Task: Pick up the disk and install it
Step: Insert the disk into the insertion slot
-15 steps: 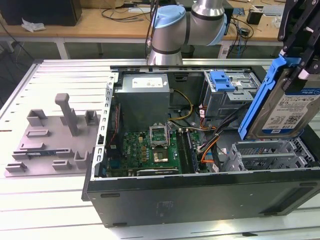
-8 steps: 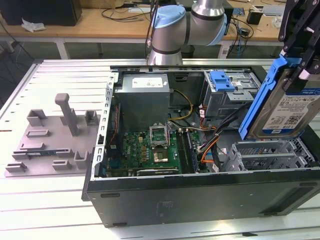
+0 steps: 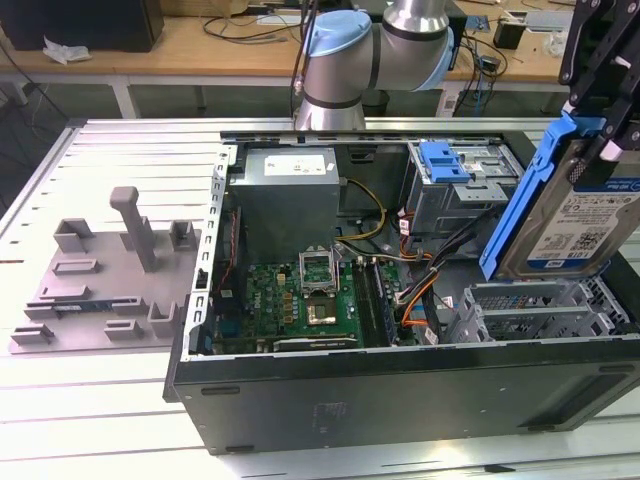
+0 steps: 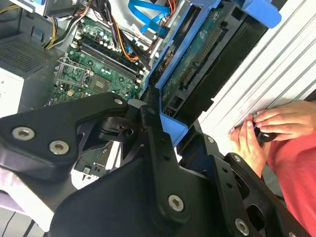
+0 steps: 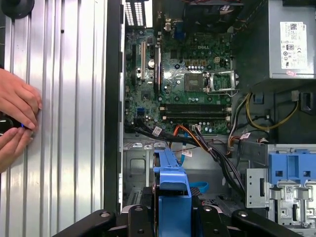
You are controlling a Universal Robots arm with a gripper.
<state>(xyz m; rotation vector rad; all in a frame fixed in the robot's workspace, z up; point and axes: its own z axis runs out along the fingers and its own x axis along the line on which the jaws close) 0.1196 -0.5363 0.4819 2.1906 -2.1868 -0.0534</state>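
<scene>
Gripper: your black, link-armed gripper [image 4: 165, 126] is clamped on the disk, one finger [image 4: 153, 143] pressed against the carrier's blue edge in the second wrist view; nothing has slipped loose.
Disk: the flat silver hard drive with its white-and-blue label and blue plastic carrier frame [image 3: 570, 205] hangs tilted in the air at the exterior view's right, above the open case and clear of everything inside it.
Step in hand: the pick looks done, the install not yet; you are carrying, as I judge it.
Below the disk: the grey metal drive bay [image 3: 545, 305] sits just under the carried drive; orange and black cables [image 3: 425, 285] run close beside it.
Next move calls for: squaring the tilted carrier to its slot and keeping its edge off those cables; judgement only.
Farther in: the green motherboard [image 5: 190, 81] lies flat on the case floor; beyond it, the grey metal cage with a blue plastic latch [image 3: 445, 165] and the larger grey box with a white label [image 3: 285, 195].
Bystander: a person's hands [image 5: 17, 118] rest on the ribbed metal table [image 5: 69, 123] outside the case wall.
</scene>
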